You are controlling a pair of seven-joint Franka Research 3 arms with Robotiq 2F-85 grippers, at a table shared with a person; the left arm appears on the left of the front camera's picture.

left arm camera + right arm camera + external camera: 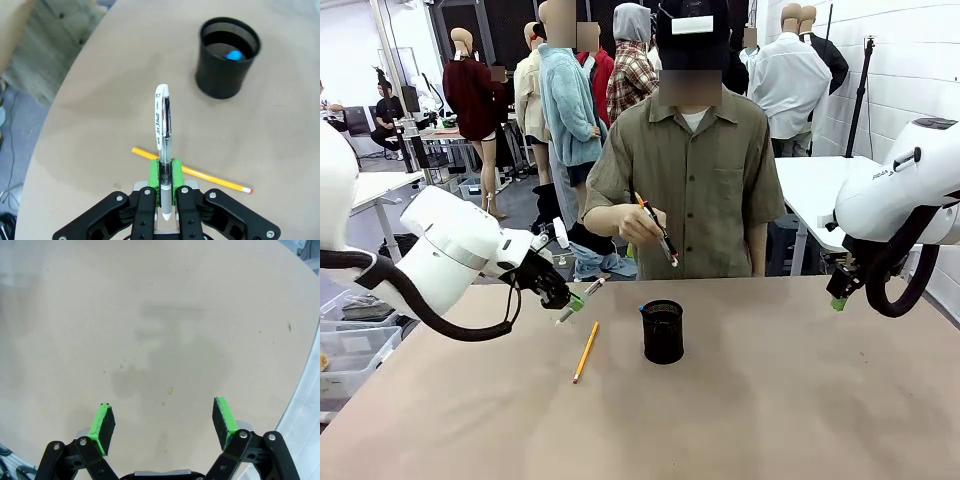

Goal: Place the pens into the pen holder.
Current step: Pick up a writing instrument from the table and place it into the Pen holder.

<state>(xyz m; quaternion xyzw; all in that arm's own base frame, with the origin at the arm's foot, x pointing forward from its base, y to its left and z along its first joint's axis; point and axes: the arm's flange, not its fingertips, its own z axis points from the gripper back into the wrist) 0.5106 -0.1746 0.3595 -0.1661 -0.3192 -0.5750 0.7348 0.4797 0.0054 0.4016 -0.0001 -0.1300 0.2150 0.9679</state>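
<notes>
My left gripper (574, 301) (165, 167) is shut on a silver-grey pen (582, 298) (163, 131), held above the table left of the pen holder. The pen holder (662, 331) (227, 57) is a black mesh cup at the table's middle, with something blue inside it. A yellow pencil (586, 351) (200, 174) lies flat on the table, under the held pen. The person at the far side holds a dark pen (658, 230) in one hand above the table. My right gripper (838, 297) (165, 422) hangs open over bare table at the right, nothing between its pads.
The table's curved edge (60, 95) runs along the left in the left wrist view, with floor beyond. A white table (820, 190) stands behind on the right. Open tabletop (800, 400) lies in front of and right of the holder.
</notes>
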